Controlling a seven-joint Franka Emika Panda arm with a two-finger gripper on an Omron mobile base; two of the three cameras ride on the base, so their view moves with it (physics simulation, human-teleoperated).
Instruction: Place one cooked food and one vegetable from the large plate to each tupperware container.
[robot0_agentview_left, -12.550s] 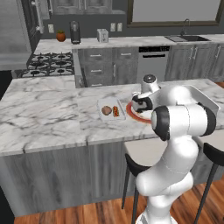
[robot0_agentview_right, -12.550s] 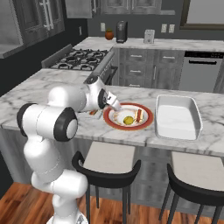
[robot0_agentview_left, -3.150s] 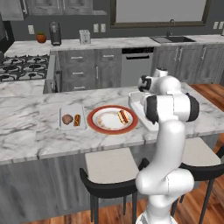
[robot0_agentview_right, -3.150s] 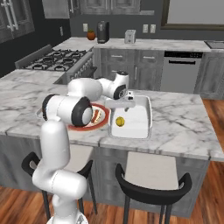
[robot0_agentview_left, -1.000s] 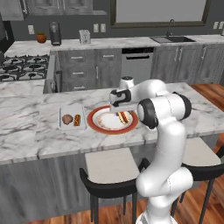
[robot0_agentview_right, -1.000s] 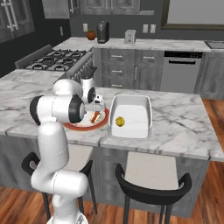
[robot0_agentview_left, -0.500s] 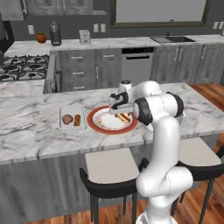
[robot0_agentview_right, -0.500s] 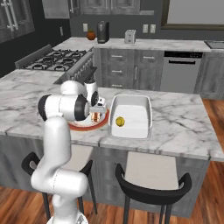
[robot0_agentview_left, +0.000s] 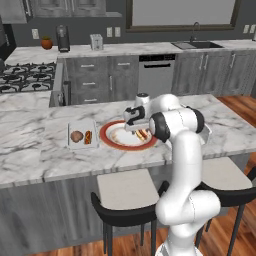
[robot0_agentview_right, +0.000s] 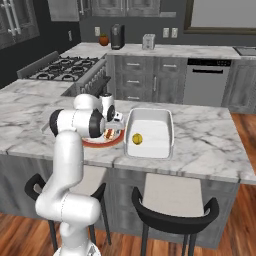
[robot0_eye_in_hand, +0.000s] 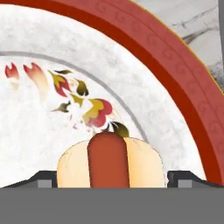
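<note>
Gripper (robot0_eye_in_hand: 112, 180): had dropped lower onto the large plate (robot0_eye_in_hand: 175, 109) since a second earlier. Jaws wide, not gripping. Hot dog (robot0_eye_in_hand: 111, 164): lay between the jaws, on the plate.

Bare white plate (robot0_eye_in_hand: 52, 113) lies open beyond the hot dog (robot0_eye_in_hand: 109, 161); its fingers (robot0_eye_in_hand: 46, 179) flank the bun.

Plate (robot0_eye_in_hand: 183, 92): broad red-orange rim with faint scrollwork, white centre, thin grey ring, red-yellow-green floral motif. Hot dog (robot0_eye_in_hand: 109, 164): pale tan bun, red-brown sausage. Deep tray (robot0_agentview_right: 161, 120): white, containing a yellow item (robot0_agentview_right: 137, 139). Bench (robot0_agentview_left: 35, 155): grey-veined white marble. Stools (robot0_agentview_left: 122, 187): pale seats, black frames.
</note>
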